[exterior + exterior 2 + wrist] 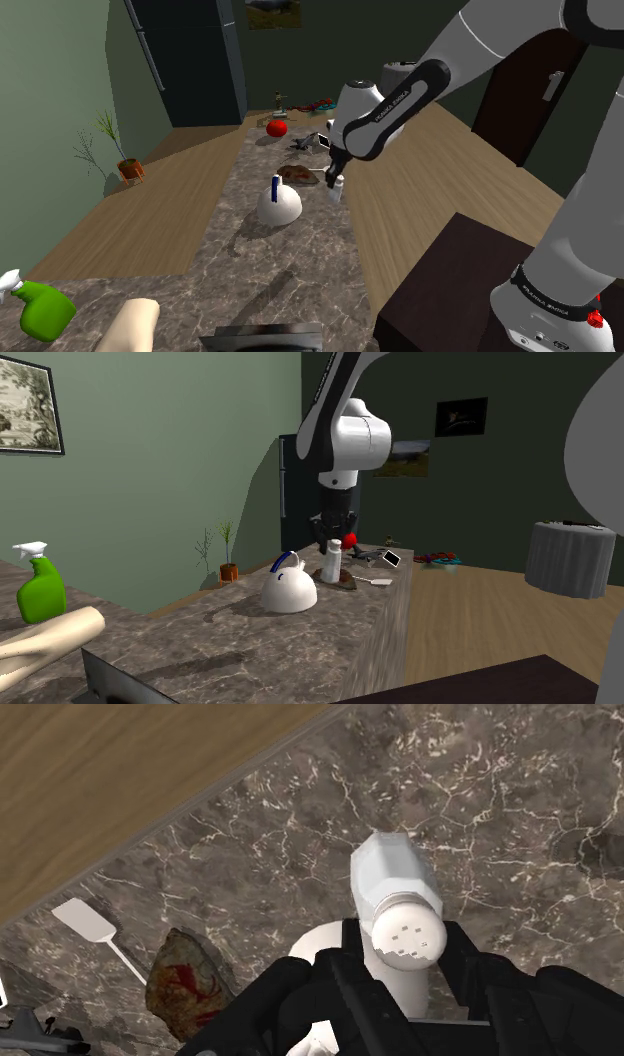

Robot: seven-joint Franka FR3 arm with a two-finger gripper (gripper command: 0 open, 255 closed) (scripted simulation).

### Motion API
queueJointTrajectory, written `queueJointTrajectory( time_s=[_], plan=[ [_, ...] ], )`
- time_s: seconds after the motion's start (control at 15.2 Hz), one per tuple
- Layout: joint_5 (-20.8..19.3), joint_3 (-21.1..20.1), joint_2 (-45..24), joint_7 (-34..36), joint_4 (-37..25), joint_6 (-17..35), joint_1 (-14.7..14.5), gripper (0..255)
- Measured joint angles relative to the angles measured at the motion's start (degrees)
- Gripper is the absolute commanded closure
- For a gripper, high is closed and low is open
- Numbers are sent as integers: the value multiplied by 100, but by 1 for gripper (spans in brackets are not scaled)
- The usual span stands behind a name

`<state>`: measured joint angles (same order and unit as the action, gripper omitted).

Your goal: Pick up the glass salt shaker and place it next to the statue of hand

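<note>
Salt shaker (392, 882) is pinched in the end effector (405, 944) right now, one black finger on each side just under the cap with the holes, so the jaws are narrowed onto it. It looks white-ish and faceted, honestly not much like glass. In the shoulder view it hangs from the end effector over the dark marble table (300, 260), just beside a brown dish-looking thing (297, 173), with a white kettle (279, 203) with a blue handle near it on that view's left. Can't really tell whether its base is touching the table or slightly off it. Wrist view also has a white spatula (90, 924) lying flat next to the brown thing. The hand statue (130, 325) is the beige piece at the near end of the table, well apart from the shaker, with a green spray bottle (40, 305) close by it. A red round thing (277, 128) sits further down the table, and a potted plant (128, 165) stands on the wood floor.
</note>
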<state>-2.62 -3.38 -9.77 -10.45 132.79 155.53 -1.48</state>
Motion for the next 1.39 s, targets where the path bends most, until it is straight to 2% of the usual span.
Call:
queueJointTrajectory(
  time_s=[0.4, 0.99, 1.39],
  plan=[
    [32, -42, 352, 37, -28, -381, -30, 255],
    [-551, -459, 419, 1663, -29, -517, -778, 255],
    [-958, -735, 235, 2790, -315, -718, -1328, 255]
  ],
)
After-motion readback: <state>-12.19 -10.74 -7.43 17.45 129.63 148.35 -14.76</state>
